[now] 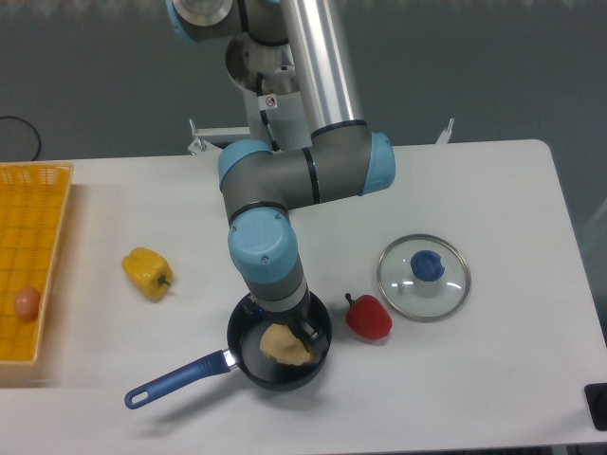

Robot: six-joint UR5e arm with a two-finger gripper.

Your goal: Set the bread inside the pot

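Observation:
The bread [285, 345], a pale tan lumpy roll, is inside the pot [321, 365], a small dark round saucepan with a long blue handle [175, 379] pointing to the lower left. My gripper [289, 332] points straight down into the pot, right over the bread. The wrist hides only its upper edge. One dark finger [308, 334] shows at the bread's right side. I cannot tell whether the jaws grip the bread or stand open.
A red bell pepper [368, 318] lies just right of the pot. A round glass lid with a blue knob [424, 277] lies further right. A yellow bell pepper [148, 273] lies at the left. A yellow basket [38, 204] holding an egg [27, 302] stands at the left edge.

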